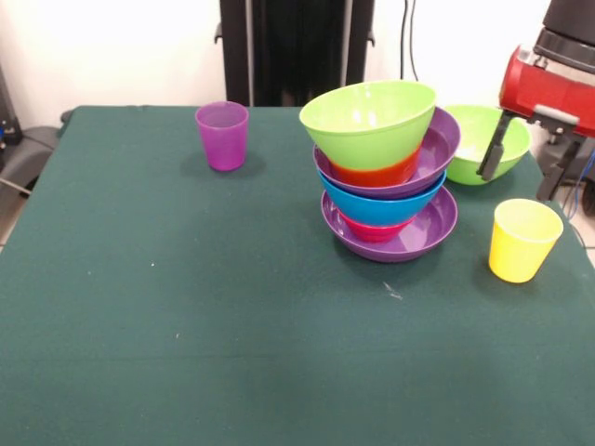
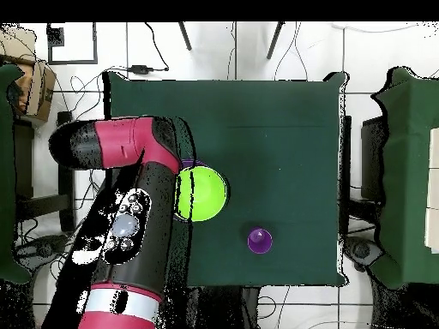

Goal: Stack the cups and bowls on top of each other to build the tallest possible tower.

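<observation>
The tower point(image 1: 386, 177) stands right of the table's middle. It has a wide purple bowl point(image 1: 409, 240) as base, then a red-pink bowl point(image 1: 370, 230), a blue bowl point(image 1: 381, 206), a second purple bowl point(image 1: 439, 147), a red bowl point(image 1: 372, 174) and a lime green bowl point(image 1: 370, 119) on top, tilted. A second lime green bowl point(image 1: 469, 130) sits behind it to the right. My gripper point(image 1: 525, 167) is open, well above that bowl's right rim. The yellow cup point(image 1: 523, 240) stands upright at the right. The purple cup point(image 1: 222, 135) stands upright at the far left. A small translucent blue bowl is not visible.
In the overhead view my arm point(image 2: 129, 223) covers the table's left part. Only the tower's green top point(image 2: 201, 194) and the purple cup point(image 2: 260, 241) show there. The yellow cup is close to the table's right edge point(image 1: 581, 251) in the front view.
</observation>
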